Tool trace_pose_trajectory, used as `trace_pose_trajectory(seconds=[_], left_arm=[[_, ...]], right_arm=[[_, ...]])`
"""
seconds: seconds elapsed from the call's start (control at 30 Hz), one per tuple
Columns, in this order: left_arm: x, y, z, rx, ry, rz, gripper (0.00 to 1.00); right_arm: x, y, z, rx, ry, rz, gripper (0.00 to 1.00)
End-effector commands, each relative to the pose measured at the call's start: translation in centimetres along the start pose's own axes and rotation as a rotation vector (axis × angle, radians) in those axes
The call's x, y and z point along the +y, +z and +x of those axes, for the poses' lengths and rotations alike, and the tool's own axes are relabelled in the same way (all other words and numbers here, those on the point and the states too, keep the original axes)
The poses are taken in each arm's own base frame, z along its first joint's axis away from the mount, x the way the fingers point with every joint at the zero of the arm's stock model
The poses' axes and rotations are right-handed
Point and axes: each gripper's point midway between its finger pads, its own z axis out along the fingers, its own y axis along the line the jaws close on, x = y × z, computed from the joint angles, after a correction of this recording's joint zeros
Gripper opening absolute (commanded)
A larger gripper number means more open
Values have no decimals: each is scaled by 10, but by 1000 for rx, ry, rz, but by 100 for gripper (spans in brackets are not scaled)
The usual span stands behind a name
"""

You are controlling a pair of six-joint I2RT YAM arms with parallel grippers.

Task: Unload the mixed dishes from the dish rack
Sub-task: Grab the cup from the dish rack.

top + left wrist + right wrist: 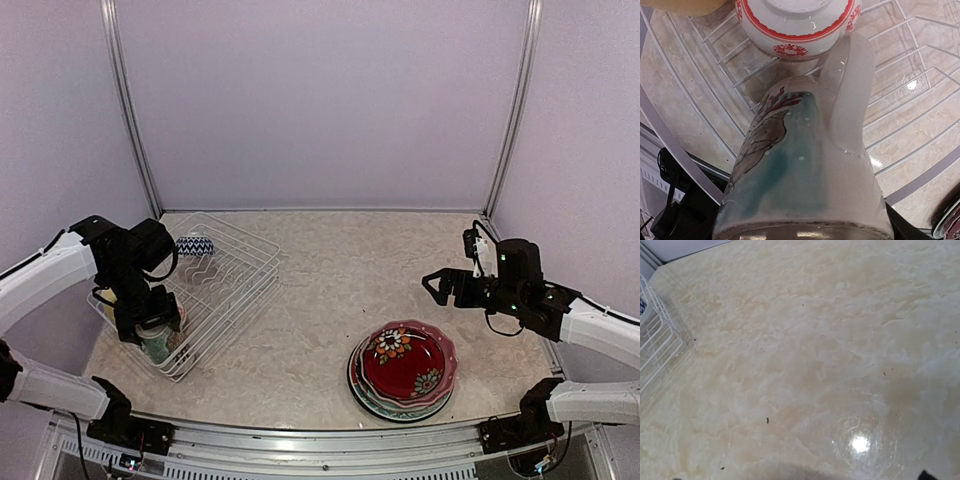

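Over the dish rack (243, 262), left end effector (152, 322) at mug (805, 170), grip unclear; right end effector (433, 286) spread wide, empty

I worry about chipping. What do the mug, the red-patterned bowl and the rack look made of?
The mug looks like glazed ceramic: glossy, small highlights over a painted teal motif. The bowl likewise: shiny white glaze with red banding. The rack seems to be coated metal wire, thin, white and smooth; which coating, I cannot tell.

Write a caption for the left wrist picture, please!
A teal-painted mug fills the view, a red-patterned bowl beyond it in the white dish rack.
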Motion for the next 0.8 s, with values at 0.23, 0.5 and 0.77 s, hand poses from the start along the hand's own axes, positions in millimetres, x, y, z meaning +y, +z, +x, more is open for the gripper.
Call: trace_pose_trajectory(seconds=[0.23, 0.5, 0.77], left_arm=[[13, -47, -3, -38, 20, -8, 37], [9, -79, -10, -95, 63, 47, 33], [-2, -120, -19, -187, 126, 169, 26]], right_arm=[[-1, -3, -7, -27, -5, 4, 100], [0, -4, -7, -28, -8, -2, 100], [1, -3, -8, -26, -9, -6, 100]])
